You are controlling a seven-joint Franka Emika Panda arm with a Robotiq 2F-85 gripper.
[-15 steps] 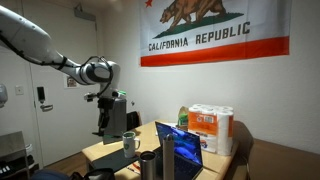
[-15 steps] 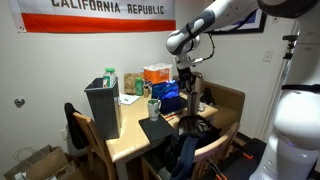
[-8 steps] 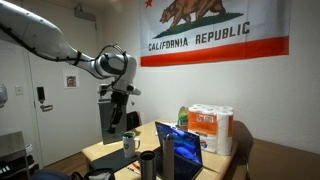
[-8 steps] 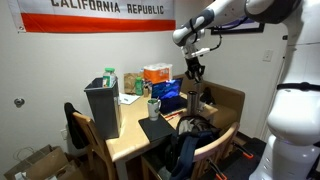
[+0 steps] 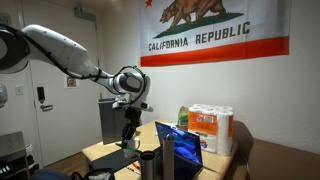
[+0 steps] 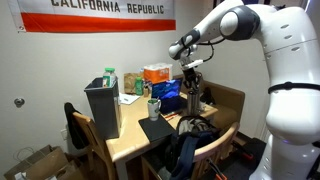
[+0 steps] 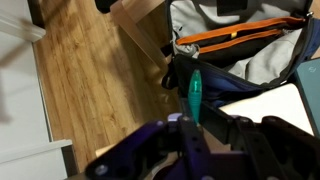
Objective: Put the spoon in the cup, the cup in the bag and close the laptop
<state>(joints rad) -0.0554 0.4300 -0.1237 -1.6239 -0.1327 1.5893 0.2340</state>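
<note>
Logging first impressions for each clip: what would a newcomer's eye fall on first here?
The big California Republic flag hanging behind the table, and the laptop with its glowing blue screen on that table. In the wrist view, the pincer grips a teal spoon, with an orange-trimmed backpack beneath.

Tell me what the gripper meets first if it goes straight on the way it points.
Probably the backpack just under the teal spoon in the gripper's shut jaws; depth is unclear, so it could miss.
</note>
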